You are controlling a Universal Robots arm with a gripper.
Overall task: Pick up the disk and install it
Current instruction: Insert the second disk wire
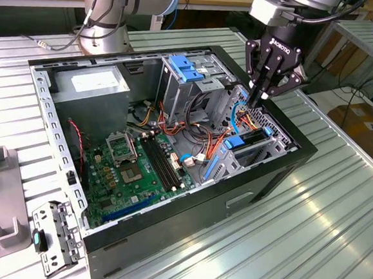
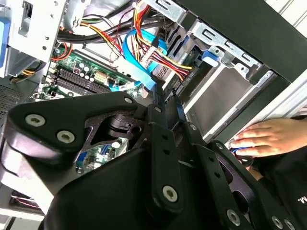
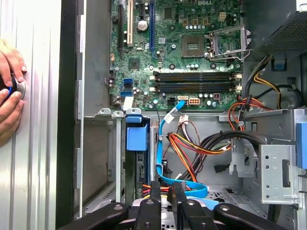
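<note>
Exterior view: gripper (image 1: 259, 99) poised over drive bay at case's (image 1: 287, 170) right end, jaws slightly open, nothing grasped. Disk (image 1: 247, 144) seated upright in bay, blue handle (image 3: 136, 135) showing (judged heavy, rigid, shock-sensitive; best taken by handle).

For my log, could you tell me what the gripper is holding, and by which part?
Nothing: the gripper is slightly open above the cables by the drive cage, where the disk sits with its blue handle up.
</note>
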